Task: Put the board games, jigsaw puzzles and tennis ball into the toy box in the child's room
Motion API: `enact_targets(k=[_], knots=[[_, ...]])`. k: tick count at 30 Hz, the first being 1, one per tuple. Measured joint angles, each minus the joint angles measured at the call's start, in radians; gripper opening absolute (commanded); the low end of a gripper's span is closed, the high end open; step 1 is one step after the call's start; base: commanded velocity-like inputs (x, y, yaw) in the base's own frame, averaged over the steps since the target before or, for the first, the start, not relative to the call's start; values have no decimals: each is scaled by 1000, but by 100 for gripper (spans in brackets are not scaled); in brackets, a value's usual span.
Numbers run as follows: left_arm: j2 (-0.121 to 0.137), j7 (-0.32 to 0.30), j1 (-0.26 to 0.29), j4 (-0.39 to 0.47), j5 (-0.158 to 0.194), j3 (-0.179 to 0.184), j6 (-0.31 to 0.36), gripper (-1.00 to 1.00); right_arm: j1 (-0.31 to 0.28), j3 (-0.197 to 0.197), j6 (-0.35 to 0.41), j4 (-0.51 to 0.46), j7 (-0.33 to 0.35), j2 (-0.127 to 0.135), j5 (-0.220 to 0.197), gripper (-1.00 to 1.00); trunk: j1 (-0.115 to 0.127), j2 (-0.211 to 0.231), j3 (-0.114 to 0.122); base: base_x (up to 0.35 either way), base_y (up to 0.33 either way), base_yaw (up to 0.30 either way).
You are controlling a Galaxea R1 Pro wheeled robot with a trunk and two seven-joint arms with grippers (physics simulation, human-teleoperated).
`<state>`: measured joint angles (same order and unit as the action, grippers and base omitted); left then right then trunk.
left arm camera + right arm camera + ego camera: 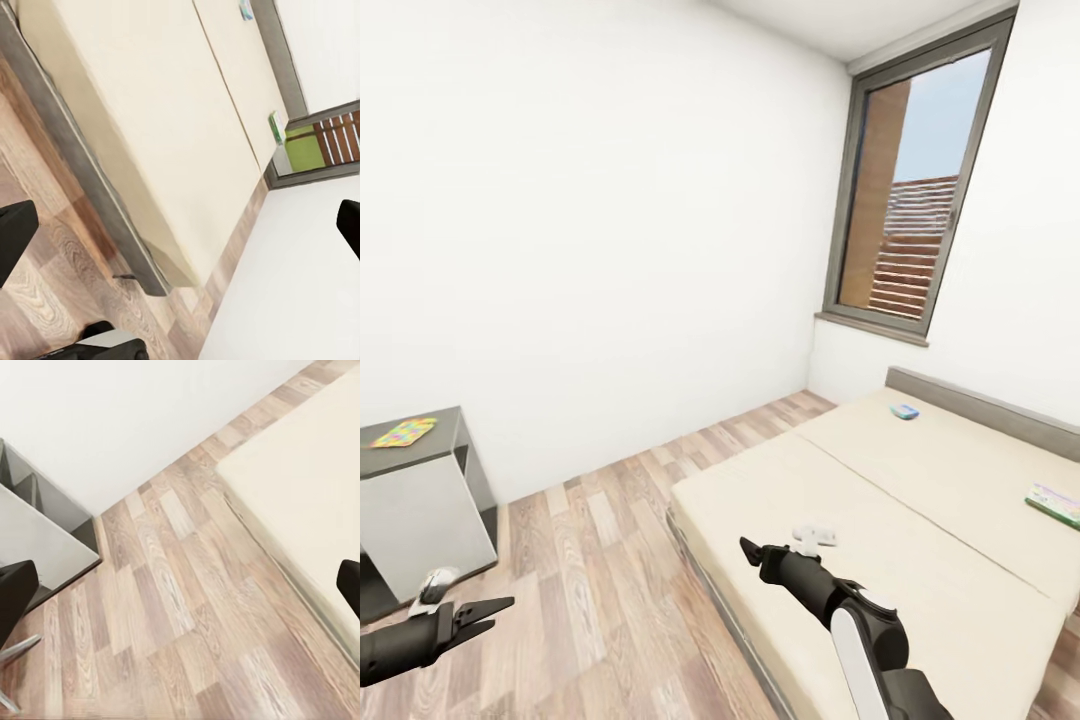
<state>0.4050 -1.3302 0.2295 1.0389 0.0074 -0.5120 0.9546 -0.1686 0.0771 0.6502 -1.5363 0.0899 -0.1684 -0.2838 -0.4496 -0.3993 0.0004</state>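
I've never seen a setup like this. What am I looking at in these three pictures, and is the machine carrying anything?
It is a simulated two-armed robot in a bedroom. The big picture comes from a camera on its head; the two smaller ones come from cameras near each wrist, looking along the fingers. The left gripper and right gripper are both open and hold nothing. Ahead lies the bed, with a small blue board game near the headboard and a white-and-green board game at its far side. On the dark grey cabinet at the left rests a colourful jigsaw puzzle. The floor is wood planks.
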Motion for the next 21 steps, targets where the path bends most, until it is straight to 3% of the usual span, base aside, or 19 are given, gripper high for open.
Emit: enact_targets(k=[21], knots=[[0,0,0,0,0,-25,0,100,0,4,-1,0,0,0,0,100,0,0,0,0,0,267]])
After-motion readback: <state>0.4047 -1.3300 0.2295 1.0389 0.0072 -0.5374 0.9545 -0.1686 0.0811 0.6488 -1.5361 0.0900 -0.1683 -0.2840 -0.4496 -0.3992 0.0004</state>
